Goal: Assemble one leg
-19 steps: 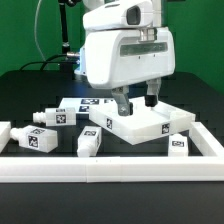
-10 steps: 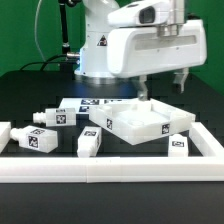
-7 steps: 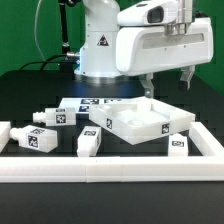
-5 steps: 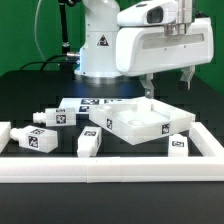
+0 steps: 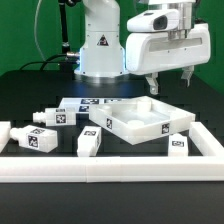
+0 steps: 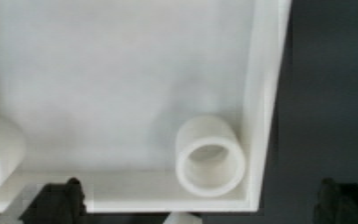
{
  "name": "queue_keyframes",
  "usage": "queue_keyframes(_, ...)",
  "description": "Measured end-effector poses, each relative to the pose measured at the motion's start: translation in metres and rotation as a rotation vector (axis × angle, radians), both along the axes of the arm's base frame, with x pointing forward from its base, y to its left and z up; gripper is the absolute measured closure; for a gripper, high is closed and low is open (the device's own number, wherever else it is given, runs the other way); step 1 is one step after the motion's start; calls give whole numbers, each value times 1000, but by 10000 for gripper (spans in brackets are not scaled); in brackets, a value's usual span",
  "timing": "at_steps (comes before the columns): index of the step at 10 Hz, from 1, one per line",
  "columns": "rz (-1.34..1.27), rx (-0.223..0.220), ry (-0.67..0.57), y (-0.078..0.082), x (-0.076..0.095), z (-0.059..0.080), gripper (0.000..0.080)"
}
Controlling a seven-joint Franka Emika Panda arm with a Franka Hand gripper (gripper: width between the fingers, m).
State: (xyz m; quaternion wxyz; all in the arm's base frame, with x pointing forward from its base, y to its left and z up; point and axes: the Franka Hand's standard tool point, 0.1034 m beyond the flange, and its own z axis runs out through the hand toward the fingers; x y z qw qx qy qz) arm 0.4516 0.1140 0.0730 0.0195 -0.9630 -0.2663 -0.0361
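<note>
The white tray-like tabletop (image 5: 140, 122) lies on the black table with its raised rim up. My gripper (image 5: 171, 83) hangs above its far right side, open and empty. In the wrist view the gripper (image 6: 202, 204) looks down on the tabletop's inside (image 6: 123, 80), with a round socket (image 6: 208, 156) by one corner; the dark fingertips (image 6: 60, 200) stand wide apart on either side. Several white legs with tag markers lie around the tabletop: one (image 5: 90, 141) in front of its left corner, one (image 5: 178, 146) in front on the right, one (image 5: 56, 116) further left.
The marker board (image 5: 85, 103) lies behind the tabletop. Another leg (image 5: 35, 139) lies at the exterior view's left. A white rail (image 5: 110, 171) runs along the front, with side rails at both ends. The robot base (image 5: 98, 45) stands at the back.
The gripper has moved back and to the exterior view's right, staying at about the same height. The tabletop and legs stayed put.
</note>
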Motion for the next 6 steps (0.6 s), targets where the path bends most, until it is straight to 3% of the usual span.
queue_keyframes(3,-8,2,1,-2,2,-2,150)
queue_keyframes(6,-49,10,40,4,-27,-36,150)
